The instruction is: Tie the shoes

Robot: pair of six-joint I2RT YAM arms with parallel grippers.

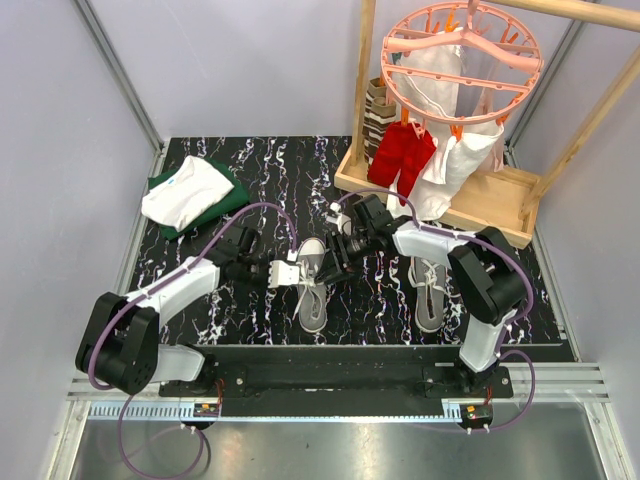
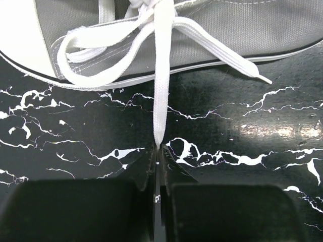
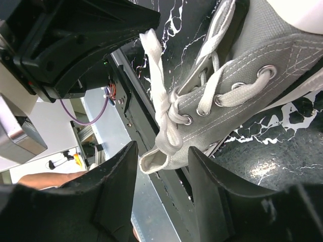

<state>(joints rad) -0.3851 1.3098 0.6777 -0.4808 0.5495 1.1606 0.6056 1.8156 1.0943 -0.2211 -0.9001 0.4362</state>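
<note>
Two grey sneakers lie on the black marbled table: one in the middle (image 1: 312, 285), the other to its right (image 1: 428, 290). My left gripper (image 1: 278, 271) is shut on a white lace (image 2: 160, 91) of the middle sneaker (image 2: 242, 30), and the lace runs taut from the fingertips (image 2: 151, 156) to the knot area. A loose loop and another lace end hang over the shoe's side. My right gripper (image 3: 161, 164) is open over the same sneaker's (image 3: 262, 45) top, its jaws standing either side of the tongue's tip and a knotted lace (image 3: 169, 113), without touching them.
Folded white and green clothes (image 1: 192, 193) lie at the back left. A wooden rack base (image 1: 470, 195) with a pink hanger ring (image 1: 460, 60) and hanging red and white cloths stands at the back right. The left arm's gripper body (image 3: 70, 45) is close in the right wrist view.
</note>
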